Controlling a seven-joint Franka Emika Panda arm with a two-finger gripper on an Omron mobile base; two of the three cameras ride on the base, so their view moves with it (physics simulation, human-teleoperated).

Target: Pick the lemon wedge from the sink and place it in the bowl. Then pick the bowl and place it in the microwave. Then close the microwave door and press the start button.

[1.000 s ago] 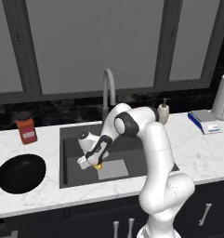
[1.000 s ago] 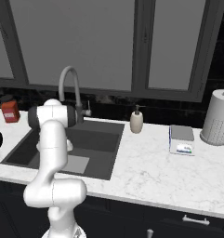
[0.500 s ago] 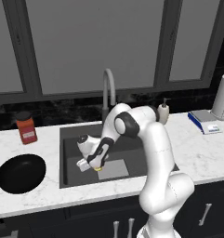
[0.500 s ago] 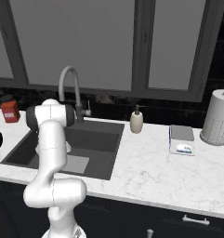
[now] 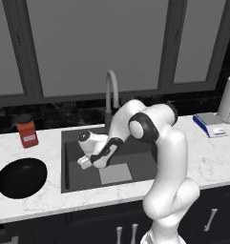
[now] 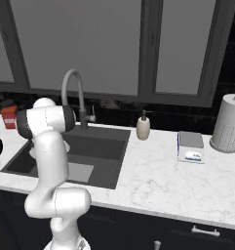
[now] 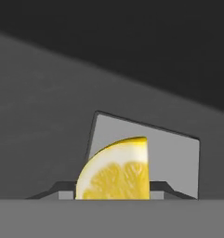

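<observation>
One lemon wedge [image 7: 116, 171] is the whole matter at this moment, and in the hand view it sits right between the two dark fingertips [image 7: 62, 189], which appear at its left and right sides near the bottom edge. The fingers look closed on the wedge, touching it on both flanks (the contact itself is partly hidden by the bottom of the view, so I judge it, I do not see it fully). The flat cut face of the wedge looks toward the camera, its curved rind rises up and to the left, and its straight edge stands on the right.

Taking the sink [image 5: 71, 176] as landmark: the gripper [image 5: 98, 164] is low inside the basin, left of its middle, just beside the pale mat [image 5: 115, 173] and in front of the faucet [image 5: 111, 90]. The wedge is therefore inside the sink, in the gripper. The black bowl [image 5: 21, 177] lies on the counter outside the sink, at its left side, near the rim, with the orange-red jar [image 5: 27, 131] behind it.

My judgement: the coming move is a lift straight up out of the basin, then a travel to the left over the sink rim toward the bowl.
</observation>
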